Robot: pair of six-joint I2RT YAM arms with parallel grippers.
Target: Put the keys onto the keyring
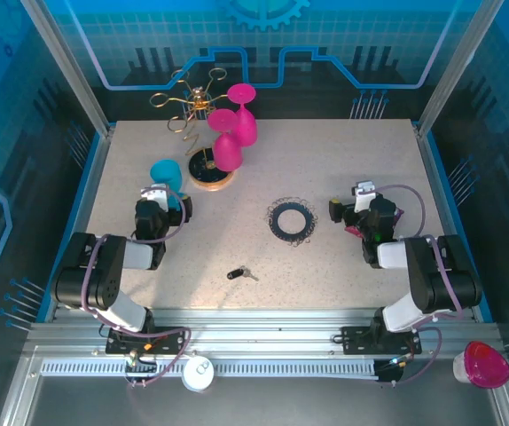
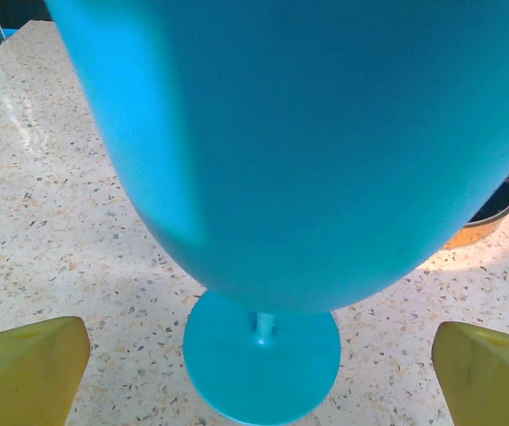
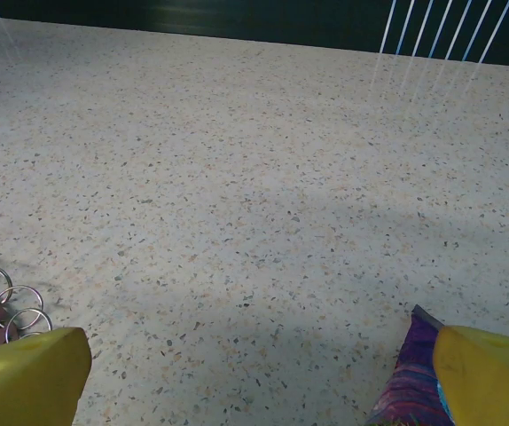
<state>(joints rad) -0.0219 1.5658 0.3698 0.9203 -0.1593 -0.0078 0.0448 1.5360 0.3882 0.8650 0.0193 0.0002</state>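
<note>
opening step, nothing held. left hand (image 1: pixel 168 201) wide, facing blue goblet (image 1: pixel 165 170); right hand (image 1: pixel 347 209) wide, near keyring (image 1: pixel 291 219) at frame centre. keys (image 1: pixel 242 273) lower centre on tabletop (image 1: pixel 352 151). next: reach keys, pinch black head.

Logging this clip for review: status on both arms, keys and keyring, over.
Left gripper and right gripper open, empty. Keys loose on table, apart from keyring. Blue goblet upright, close before left gripper.

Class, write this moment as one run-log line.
keys: loose on table | keyring: flat, apart | left gripper: open | right gripper: open
</note>
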